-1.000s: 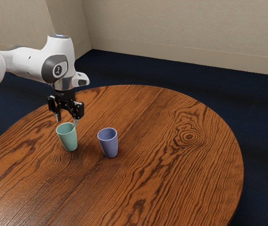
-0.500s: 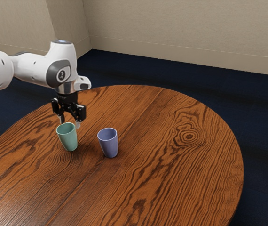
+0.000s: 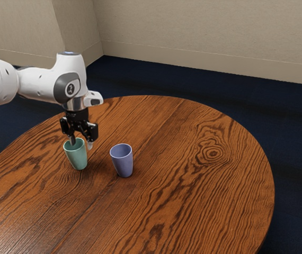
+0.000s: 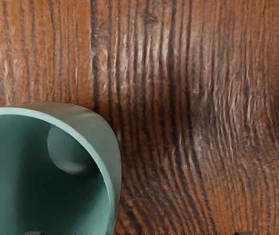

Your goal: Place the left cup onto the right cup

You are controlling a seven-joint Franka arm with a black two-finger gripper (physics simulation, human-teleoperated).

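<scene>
The green cup [image 3: 77,154] stands upright on the wooden desk [image 3: 193,159], near the lavender cup [image 3: 122,160]. The jaws stand open, apparently astride its rim. It looks light, rigid and slick, so pinching the wall suits it best.

A tapered green cup [image 3: 76,154] is standing upright, mouth open and empty, on the wooden worktop [image 3: 193,174] toward the exterior view's left. A similarly shaped blue cup [image 3: 122,159] is standing upright near it, on its right, the two not touching.
</scene>
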